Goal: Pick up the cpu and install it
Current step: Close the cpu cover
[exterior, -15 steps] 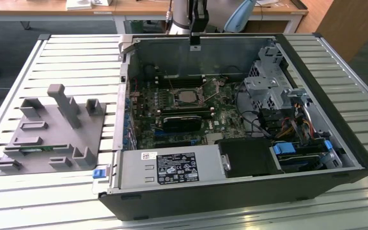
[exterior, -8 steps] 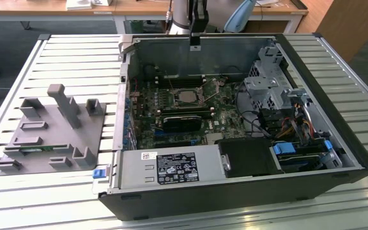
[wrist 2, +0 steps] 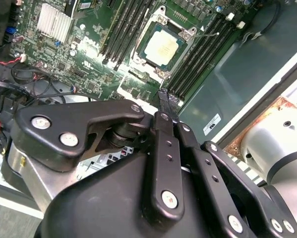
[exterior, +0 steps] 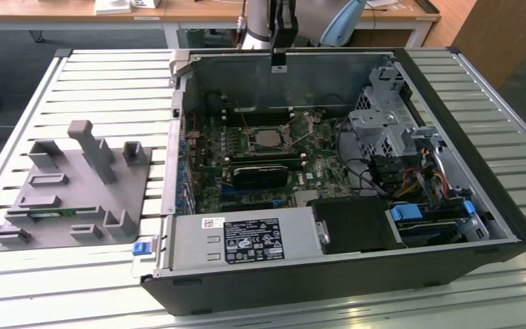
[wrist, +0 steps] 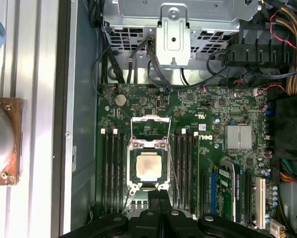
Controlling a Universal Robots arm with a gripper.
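I see the slatted table [exterior: 90,89] across the whole exterior frame. The open computer case [exterior: 336,281] lies on it from centre to right, and a grey fixture block [exterior: 71,199] sits at mid-left. The green motherboard [wrist: 207,114] covers the case floor. My gripper [exterior: 279,66] hangs at top centre, above the case's far wall. In the second wrist view its fingers [wrist 2: 164,129] are pressed together, gripping nothing. The cpu [wrist: 148,166] lies flat in the socket [wrist: 148,141] with the metal frame flipped open, well apart from the gripper.
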